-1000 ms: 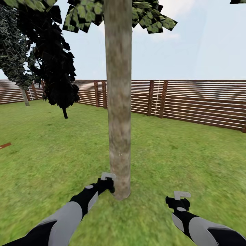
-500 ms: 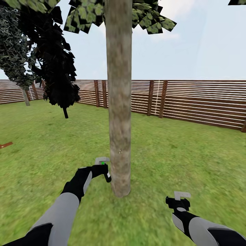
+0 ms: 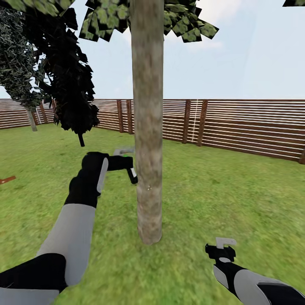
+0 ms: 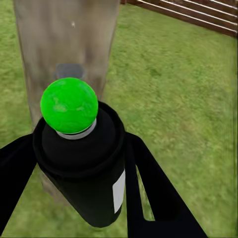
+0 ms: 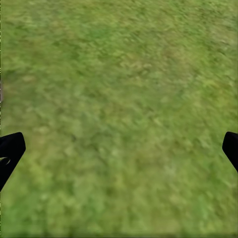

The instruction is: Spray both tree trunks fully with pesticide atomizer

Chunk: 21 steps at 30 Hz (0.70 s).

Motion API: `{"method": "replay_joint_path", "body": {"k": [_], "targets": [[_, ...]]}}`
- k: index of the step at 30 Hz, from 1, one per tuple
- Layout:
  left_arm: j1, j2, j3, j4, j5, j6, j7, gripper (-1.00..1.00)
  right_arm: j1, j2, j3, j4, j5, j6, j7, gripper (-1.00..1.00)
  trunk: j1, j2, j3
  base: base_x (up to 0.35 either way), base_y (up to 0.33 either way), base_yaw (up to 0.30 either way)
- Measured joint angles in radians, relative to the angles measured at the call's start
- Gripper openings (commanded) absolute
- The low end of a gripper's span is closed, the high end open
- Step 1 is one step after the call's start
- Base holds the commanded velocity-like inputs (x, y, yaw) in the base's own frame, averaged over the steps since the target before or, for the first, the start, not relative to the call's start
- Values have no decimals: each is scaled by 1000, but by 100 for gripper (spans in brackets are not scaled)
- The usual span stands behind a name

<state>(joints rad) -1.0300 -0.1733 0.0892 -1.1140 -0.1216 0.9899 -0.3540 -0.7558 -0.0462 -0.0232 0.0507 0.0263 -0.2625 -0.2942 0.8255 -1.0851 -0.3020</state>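
A straight grey-brown tree trunk [image 3: 147,127] rises from the lawn right in front of me, with blocky green leaves [image 3: 186,23] above. My left gripper [image 3: 126,163] is shut on the pesticide atomizer [image 3: 122,157], held raised just left of the trunk, about mid-height. In the left wrist view the atomizer [image 4: 82,163] shows a black body, a white label and a green dot, facing the trunk [image 4: 64,49] at close range. My right gripper [image 3: 220,250] hangs low at the right, and its fingers [image 5: 10,151] stand wide open over bare grass.
A brown slatted fence [image 3: 245,127] closes the lawn behind. A narrow dark columnar tree [image 3: 70,93] and a further leafy tree [image 3: 17,72] stand at the back left. A small red-brown object [image 3: 6,180] lies on the grass at the far left.
My left arm has lifted the atomizer up along the trunk, from near its base to about mid-height. The right arm has stayed put.
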Motion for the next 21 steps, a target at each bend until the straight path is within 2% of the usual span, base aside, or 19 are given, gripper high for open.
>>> {"method": "replay_joint_path", "body": {"k": [2,3,5,7,8,12,13,14,15,19,21], "targets": [[-56,0,-7,20,8,3,-1,-100,0,0,0,0,0,0,0,100,0,0,0,0,0,0],[-103,0,-10,50,9,5,-1,-100,0,0,0,0,0,0,0,100,0,0,0,0,0,0],[-141,0,-12,67,10,6,-1,-100,0,0,0,0,0,0,0,100,0,0,0,0,0,0],[-204,0,-13,93,12,6,-1,-100,0,0,0,0,0,0,0,100,0,0,0,0,0,0],[-262,0,-13,134,9,7,-2,-100,0,0,0,0,0,0,0,100,0,0,0,0,0,0],[-431,0,-13,264,13,8,-2,-100,0,0,0,0,0,0,0,100,0,0,0,0,0,0],[-504,0,-13,326,15,7,-2,-100,0,0,0,0,0,0,0,100,1,0,0,0,0,0],[-562,0,-13,358,38,9,-4,-100,0,0,0,0,0,0,0,100,0,0,0,0,0,0],[-577,0,-14,370,37,8,-3,-100,0,0,0,0,0,0,0,100,0,0,0,0,0,0],[-695,0,-13,465,54,8,-5,-100,0,0,0,0,0,1,0,100,0,0,0,0,0,0],[-729,0,-11,487,75,9,-8,-100,0,0,0,0,0,1,0,100,0,0,0,0,0,0]]}}
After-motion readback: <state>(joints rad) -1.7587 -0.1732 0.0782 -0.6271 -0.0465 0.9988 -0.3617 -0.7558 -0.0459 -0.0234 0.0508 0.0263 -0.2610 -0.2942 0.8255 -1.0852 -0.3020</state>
